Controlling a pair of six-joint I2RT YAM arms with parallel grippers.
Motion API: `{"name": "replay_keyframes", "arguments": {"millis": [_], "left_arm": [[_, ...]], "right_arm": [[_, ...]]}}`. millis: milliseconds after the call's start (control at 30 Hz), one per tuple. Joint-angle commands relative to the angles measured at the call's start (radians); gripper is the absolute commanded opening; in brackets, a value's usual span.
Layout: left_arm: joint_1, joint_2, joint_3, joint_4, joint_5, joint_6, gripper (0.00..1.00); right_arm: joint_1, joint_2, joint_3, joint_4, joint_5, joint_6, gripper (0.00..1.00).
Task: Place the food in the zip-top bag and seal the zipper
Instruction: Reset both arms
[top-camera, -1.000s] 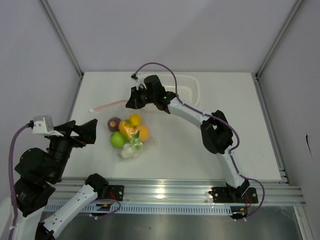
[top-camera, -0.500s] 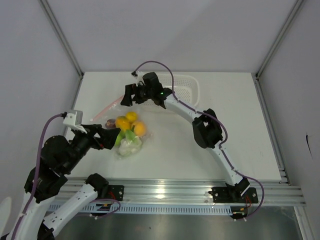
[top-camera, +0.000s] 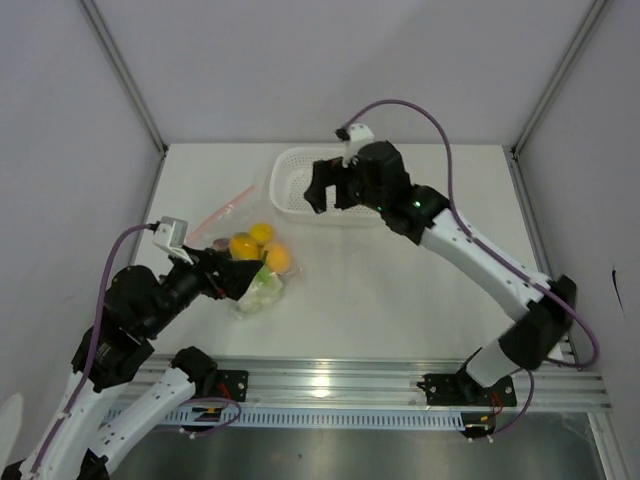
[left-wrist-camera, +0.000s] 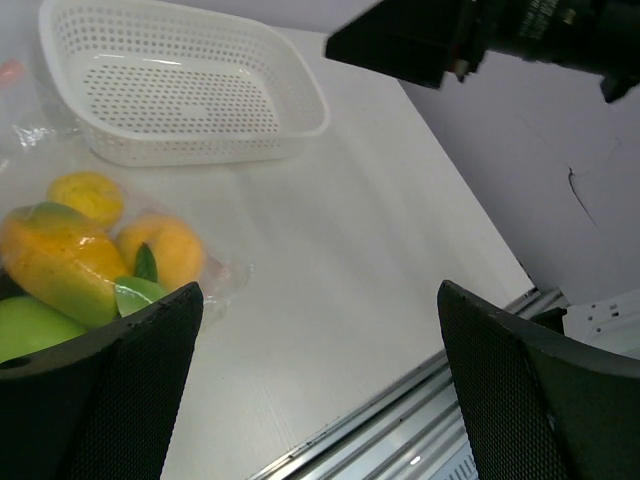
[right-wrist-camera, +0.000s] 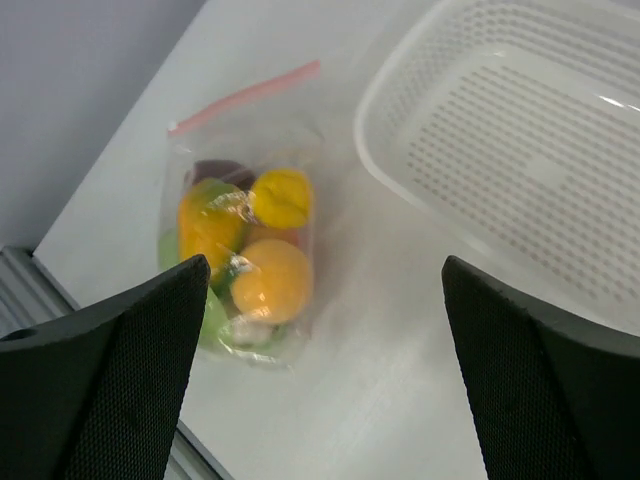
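Zip-top bag, holding the food, lies near the counter's left edge, its zipper towards the far left corner. It is probably light, limp and slippery, with contents that can roll, so it is best pinched at the flat zipper strip. Left hand, fingers spread, sits at the bag's near end. Right hand, also spread, hangs over the basket, well apart from the bag.

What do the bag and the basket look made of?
Zip-top bag: thin clear plastic film, glossy. It crinkles, catches glare, and the food shows through it. Its zipper is a red-pink strip, probably stiffer plastic. Basket: likely rigid moulded white plastic, semi-matte, with even rows of perforations and a smooth rim with soft highlights.
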Motion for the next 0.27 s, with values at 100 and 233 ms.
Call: {"name": "replay_keyframes", "arguments": {"millis": [100,233], "left_arm": [[0.004,-0.006,-0.124,0.174,0.139,-0.108,0.99],[0.004,-0.033,-0.253,0.292,0.235,-0.180,1.00]], "right_arm": [[0.017,-0.381,-0.527,-0.132,0.245,0.107,0.99],[0.107,-0.783,-0.802,-0.139,0.288,0.197,0.99]]}}
